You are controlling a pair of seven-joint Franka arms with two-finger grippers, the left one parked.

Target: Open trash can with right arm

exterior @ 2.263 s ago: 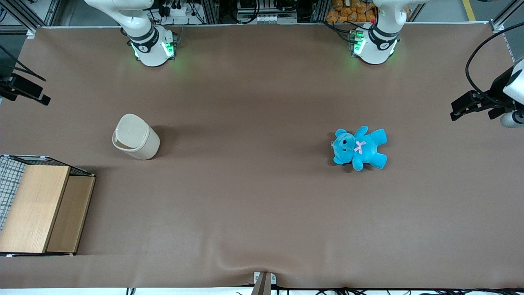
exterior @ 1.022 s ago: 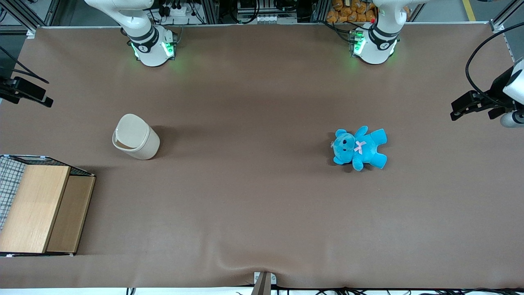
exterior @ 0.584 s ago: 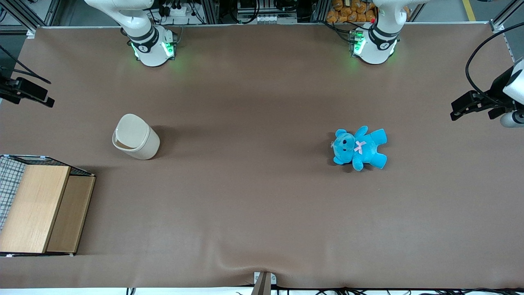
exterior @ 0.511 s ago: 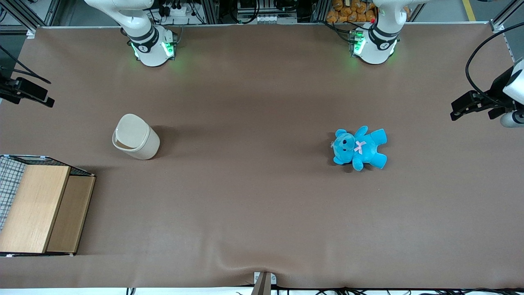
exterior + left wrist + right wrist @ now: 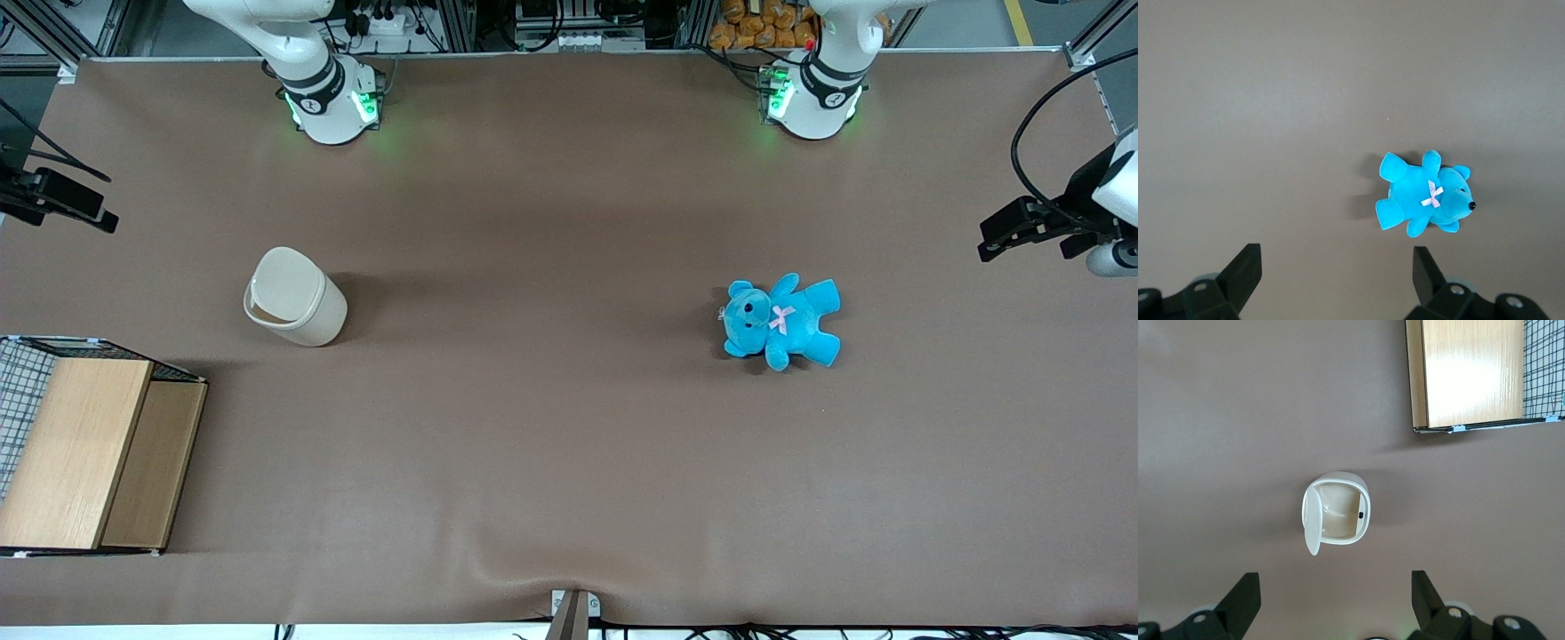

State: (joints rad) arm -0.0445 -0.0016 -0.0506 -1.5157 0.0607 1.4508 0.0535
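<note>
The cream-beige trash can [image 5: 298,302] stands upright on the brown table toward the working arm's end. In the right wrist view the trash can [image 5: 1337,510] is seen from above. Its flip lid [image 5: 1311,520] is swung up on edge at one side, and the beige inside shows. My right gripper [image 5: 1335,576] hangs high above the table, open and empty, with its black fingers [image 5: 1245,593] wide apart and well clear of the can. In the front view the gripper [image 5: 84,212] shows as a black piece at the picture's edge.
A wooden box with wire mesh [image 5: 80,453] sits at the table's corner, nearer the front camera than the can; it also shows in the right wrist view [image 5: 1471,373]. A blue teddy [image 5: 782,320] lies toward the parked arm's end.
My gripper has shifted only very slightly at the picture's edge. The trash can, its lid, the box and the teddy have not moved.
</note>
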